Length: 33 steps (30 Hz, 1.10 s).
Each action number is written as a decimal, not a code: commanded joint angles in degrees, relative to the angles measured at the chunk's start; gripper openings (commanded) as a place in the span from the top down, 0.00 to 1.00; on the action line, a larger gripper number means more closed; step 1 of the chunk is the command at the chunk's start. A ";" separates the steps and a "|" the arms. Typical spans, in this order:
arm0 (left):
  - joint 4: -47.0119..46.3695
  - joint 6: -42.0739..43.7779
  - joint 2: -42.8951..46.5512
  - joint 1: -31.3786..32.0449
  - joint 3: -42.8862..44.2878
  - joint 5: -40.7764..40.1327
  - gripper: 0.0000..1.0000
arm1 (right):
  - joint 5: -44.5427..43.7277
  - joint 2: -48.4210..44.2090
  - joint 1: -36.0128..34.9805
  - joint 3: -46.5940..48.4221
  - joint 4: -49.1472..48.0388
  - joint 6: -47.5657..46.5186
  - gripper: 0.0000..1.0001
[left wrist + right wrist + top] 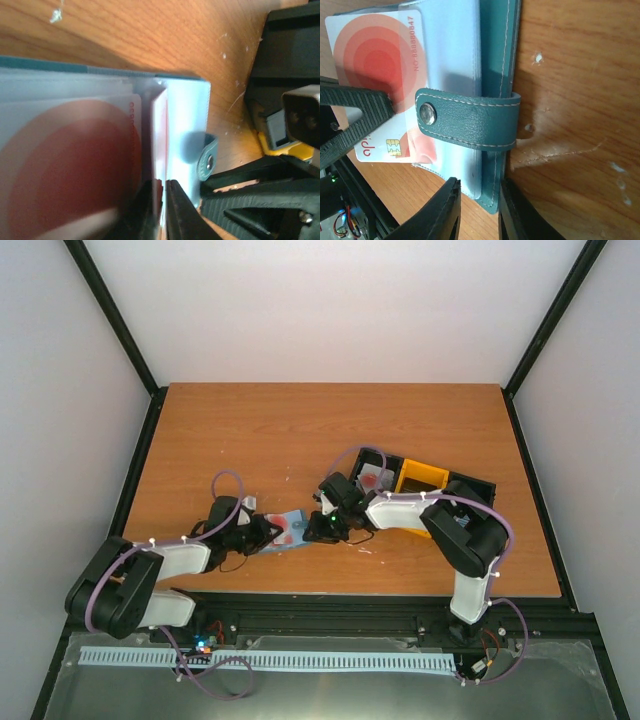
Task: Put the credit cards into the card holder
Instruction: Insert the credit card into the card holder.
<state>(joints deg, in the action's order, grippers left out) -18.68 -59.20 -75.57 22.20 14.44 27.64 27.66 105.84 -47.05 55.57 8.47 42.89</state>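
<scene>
While your left arm (175, 560) lies low along the near edge of the worktop (300, 430), forearm stretched to the right, its end effector (160, 184) has both black fingers pinched almost together on the thin edge of a credit card (375, 65). That card is glossy plastic, white with concentric red rings, a gold chip and a line of red digits. It is tilted up on edge at a clear pocket of the card holder (492, 60).

The card holder rests open on the worktop between the two end effectors. It has a soft teal cover with pale stitching and smooth, shiny, pale-blue inner sleeves. Its snap tab (470, 122), rounded and set with a metal stud, folds over the sleeves.

Your right end effector (479, 185) has its curved black fingers apart at the card holder's cover edge. The right arm (410, 512) bends sharply at the elbow and reaches left.

Behind that arm sits a black-and-yellow tray (420, 478), hard-walled, with another red-and-white card (376, 480) in its left compartment.
</scene>
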 commanded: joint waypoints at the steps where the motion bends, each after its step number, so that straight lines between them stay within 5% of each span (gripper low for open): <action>1: 3.18 3.00 -0.85 0.44 0.51 1.89 0.88 | -4.72 2.37 -1.20 0.16 3.49 -0.97 0.76; 15: 20.82 3.79 6.14 0.48 5.74 -2.81 0.42 | -5.34 1.92 -1.20 -0.38 2.70 -0.20 0.76; 33: 35.90 2.74 7.56 0.48 11.66 -4.43 0.27 | -3.61 1.67 -1.20 -0.39 1.58 -1.60 0.75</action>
<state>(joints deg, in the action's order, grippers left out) 12.12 -56.60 -67.55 22.41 23.92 23.73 25.98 105.89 -47.66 55.90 8.29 42.68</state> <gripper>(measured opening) 0.725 0.240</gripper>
